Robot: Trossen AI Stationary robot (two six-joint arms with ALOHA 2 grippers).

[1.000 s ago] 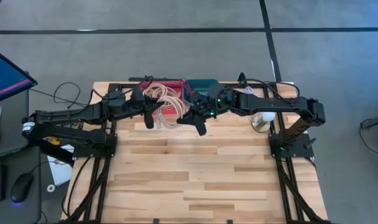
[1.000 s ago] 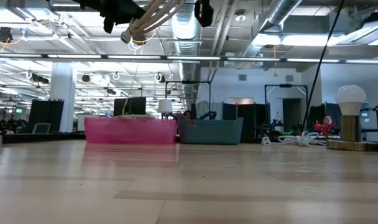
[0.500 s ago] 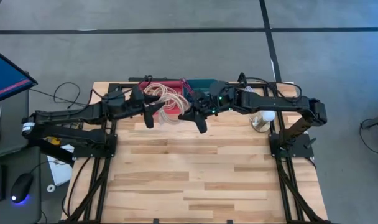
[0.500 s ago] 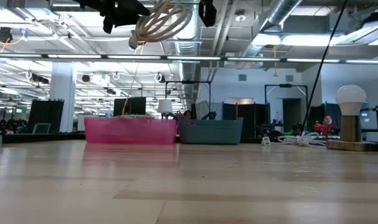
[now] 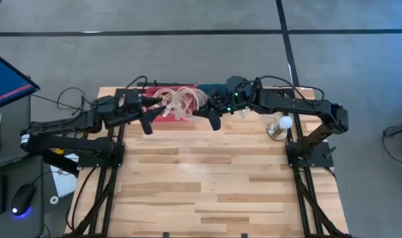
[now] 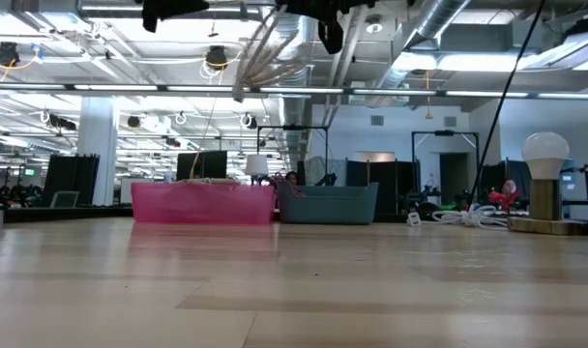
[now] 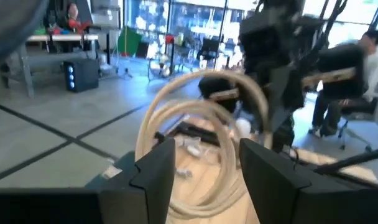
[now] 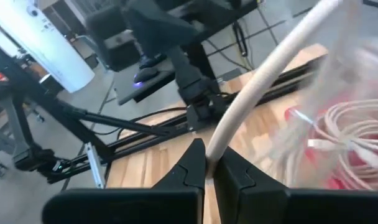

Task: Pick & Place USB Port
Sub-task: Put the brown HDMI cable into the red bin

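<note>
One pale, looped USB cable (image 5: 176, 102) hangs in the air over the pink bin (image 5: 162, 116) at the table's twelve o'clock edge, right gripper (image 8: 207, 167) pinching a smooth round strand while left gripper (image 7: 201, 171) stands part open, clear of the coil.

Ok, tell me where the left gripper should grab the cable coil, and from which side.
Take the cable coil across its bunched strands on the arc nearest the left gripper, coming from that arm's own side. The coil hangs above the pink bin, the right gripper pinches one strand, and the left's parted fingers face the loops, but closing there would catch none, as they hang beyond the fingertips.
</note>
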